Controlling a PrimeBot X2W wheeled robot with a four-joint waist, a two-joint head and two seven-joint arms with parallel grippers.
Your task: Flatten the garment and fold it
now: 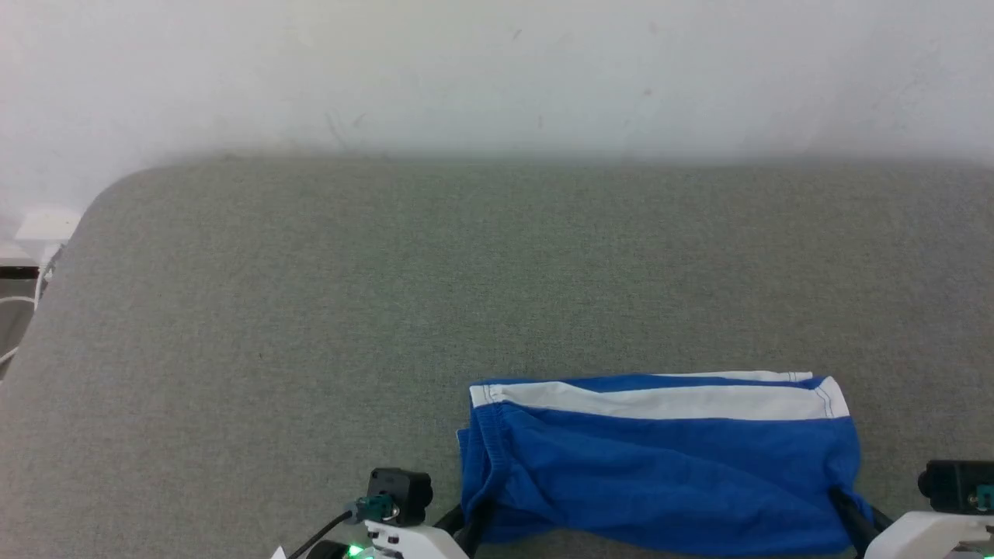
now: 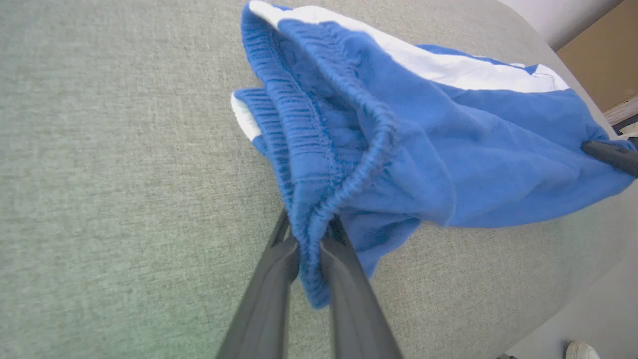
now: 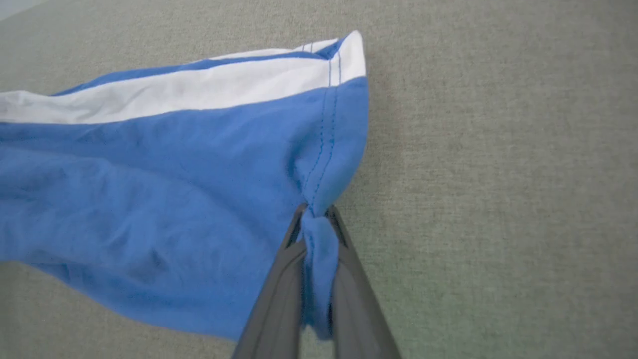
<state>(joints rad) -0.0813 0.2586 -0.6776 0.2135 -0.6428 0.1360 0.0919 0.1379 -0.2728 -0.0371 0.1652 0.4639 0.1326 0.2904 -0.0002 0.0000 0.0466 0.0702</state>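
Garment [image 1: 660,466] on table [image 1: 311,310], between left hand [image 2: 310,227] and right hand [image 3: 315,215].

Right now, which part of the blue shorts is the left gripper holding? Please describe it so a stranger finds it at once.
On the grey cloth surface, blue shorts with a white stripe lie near the front edge. At their left end, the left gripper pinches the waistband. It alone is ribbed and gathered; the end in the right gripper is a flat stitched hem.
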